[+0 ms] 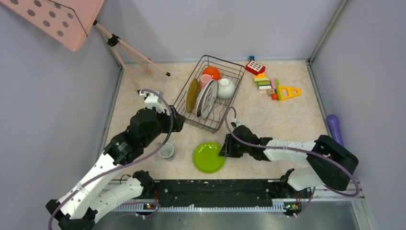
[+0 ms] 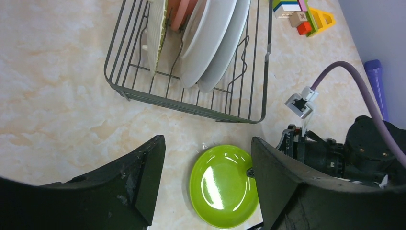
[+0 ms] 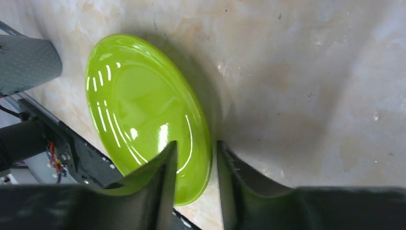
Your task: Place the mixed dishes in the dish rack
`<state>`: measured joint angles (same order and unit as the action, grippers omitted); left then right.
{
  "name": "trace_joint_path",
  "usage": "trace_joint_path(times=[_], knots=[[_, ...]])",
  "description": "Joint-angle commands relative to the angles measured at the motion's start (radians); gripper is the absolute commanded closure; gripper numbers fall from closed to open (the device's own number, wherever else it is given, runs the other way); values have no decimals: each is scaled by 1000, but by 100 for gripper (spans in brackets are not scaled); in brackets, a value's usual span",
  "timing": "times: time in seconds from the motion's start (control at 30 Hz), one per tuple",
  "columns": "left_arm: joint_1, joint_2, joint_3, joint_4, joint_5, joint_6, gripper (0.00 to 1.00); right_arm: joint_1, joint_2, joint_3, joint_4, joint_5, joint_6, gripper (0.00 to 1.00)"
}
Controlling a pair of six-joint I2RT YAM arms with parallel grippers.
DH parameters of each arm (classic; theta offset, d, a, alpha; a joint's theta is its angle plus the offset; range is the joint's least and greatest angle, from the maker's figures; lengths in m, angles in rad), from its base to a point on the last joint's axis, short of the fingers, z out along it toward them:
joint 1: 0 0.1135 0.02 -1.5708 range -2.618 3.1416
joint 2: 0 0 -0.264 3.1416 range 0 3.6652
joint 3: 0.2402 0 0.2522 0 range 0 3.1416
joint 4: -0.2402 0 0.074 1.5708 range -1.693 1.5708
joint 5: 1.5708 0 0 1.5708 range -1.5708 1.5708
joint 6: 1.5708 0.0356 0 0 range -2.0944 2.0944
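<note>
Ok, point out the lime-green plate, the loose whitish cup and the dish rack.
lime-green plate (image 1: pixel 208 157), top view, centre of its face.
whitish cup (image 1: pixel 166 151), top view, its open mouth.
dish rack (image 2: pixel 191 104), left wrist view, near wire wall.

Bright, even light is falling from above. White streaks of glare are running across the lime-green plate (image 3: pixel 139 115), a soft shadow is lying over the surface (image 3: pixel 268 110) beside it, and the right claw (image 3: pixel 195 148) is showing blurred up close.

We saw a glossy lime-green plate (image 1: pixel 208 157), an orange bowl (image 1: pixel 211 72), a dark grey wire rack (image 1: pixel 195 122), and a pink board (image 1: pixel 62 17) dotted grey.
</note>
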<state>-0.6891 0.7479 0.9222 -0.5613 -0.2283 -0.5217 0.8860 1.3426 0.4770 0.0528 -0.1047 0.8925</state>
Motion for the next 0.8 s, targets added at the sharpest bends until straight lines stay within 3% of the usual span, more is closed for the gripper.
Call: trace_joint_path(times=[0.0, 0.1, 0.13, 0.33, 0.63, 0.77], knots=[[6, -37, -13, -1, 31, -34, 29, 21, 47, 32, 37, 40, 4, 73], [7, -43, -16, -9, 30, -37, 29, 21, 37, 22, 30, 61, 8, 97], [7, -43, -14, -15, 41, -39, 29, 21, 26, 22, 20, 71, 5, 100], [7, -54, -22, 3, 176, -48, 28, 21, -162, 17, -44, 100, -39, 100], [8, -10, -56, 126, 403, -57, 19, 19, -546, 58, -240, 121, -159, 100], [8, 22, -66, 171, 439, -60, 19, 19, -644, 102, -291, 126, -179, 100]])
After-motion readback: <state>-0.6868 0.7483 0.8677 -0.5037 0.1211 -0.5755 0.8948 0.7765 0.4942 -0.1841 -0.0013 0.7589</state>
